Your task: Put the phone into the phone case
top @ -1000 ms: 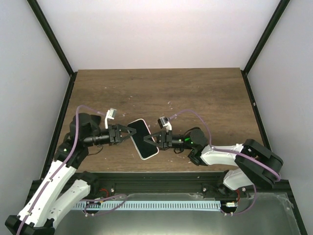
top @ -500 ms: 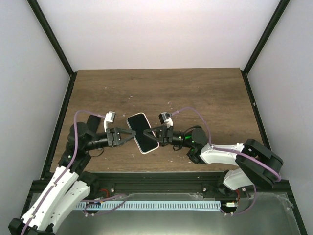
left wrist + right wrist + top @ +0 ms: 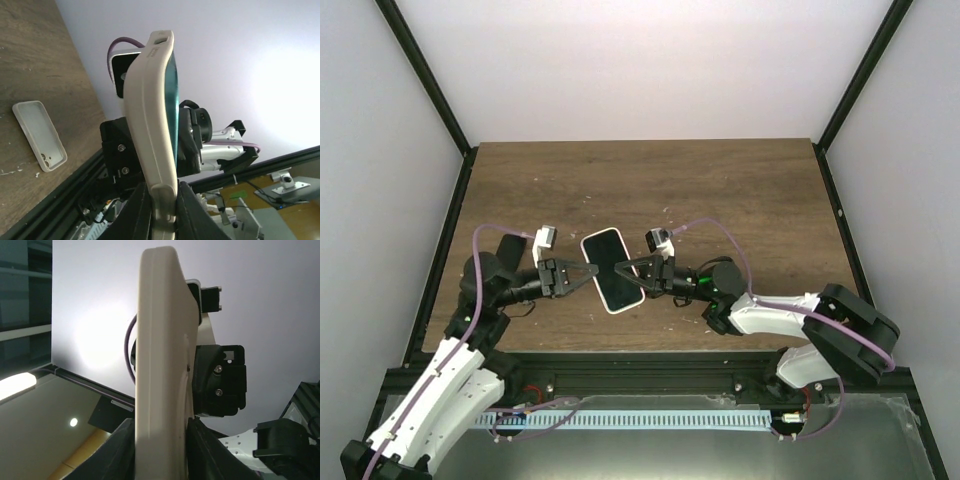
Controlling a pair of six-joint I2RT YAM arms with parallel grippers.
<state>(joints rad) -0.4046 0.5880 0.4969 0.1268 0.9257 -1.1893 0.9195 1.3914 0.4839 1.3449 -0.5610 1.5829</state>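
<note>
The phone (image 3: 612, 270) shows a black glossy face inside a cream rim and hangs above the table between both grippers. My left gripper (image 3: 590, 270) is shut on its left long edge, and my right gripper (image 3: 624, 268) is opening at its right long edge. In the left wrist view the cream edge (image 3: 150, 110) stands edge-on between my fingers (image 3: 137, 210), with dark glass on its right side. In the right wrist view the cream edge (image 3: 162, 355) fills the gap between my fingers (image 3: 122, 450). An empty cream phone case (image 3: 39, 135) lies open side up on the table below; it does not show in the top view.
The brown wooden table (image 3: 720, 190) has black frame rails along its left and right sides (image 3: 448, 250). A black rail and cable tray (image 3: 640, 415) run along the near edge by the arm bases.
Both grippers have moved the phone a little toward the far side and turned it more lengthwise. The left arm has moved only a little. The left gripper has closed on the phone, and the right gripper has begun to open.
</note>
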